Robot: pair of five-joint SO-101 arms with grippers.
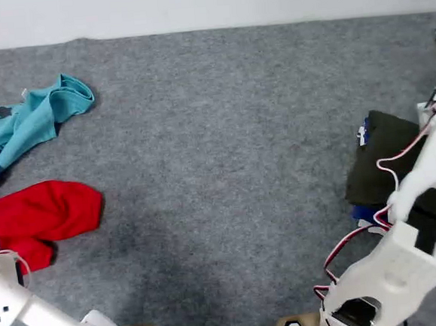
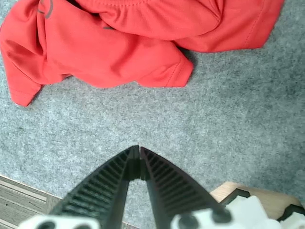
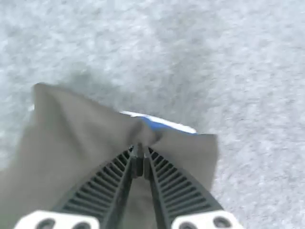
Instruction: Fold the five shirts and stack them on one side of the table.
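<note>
Dark shirt, on a blue shirt, is pinched by the right end effector: stack begun. Red shirt, just ahead of the pressed-together, empty left end effector, and teal shirt beyond look unfolded.

The setting is a robotics test bench, probably in a lab or workshop. Indicators:
- The table is covered edge to edge in grey felt.
- A plain white wall runs along its far edge.
- Wood-grain planks show past its near edge.
- The left arm and the right arm are white printed plastic, with exposed red and white wires.
</note>
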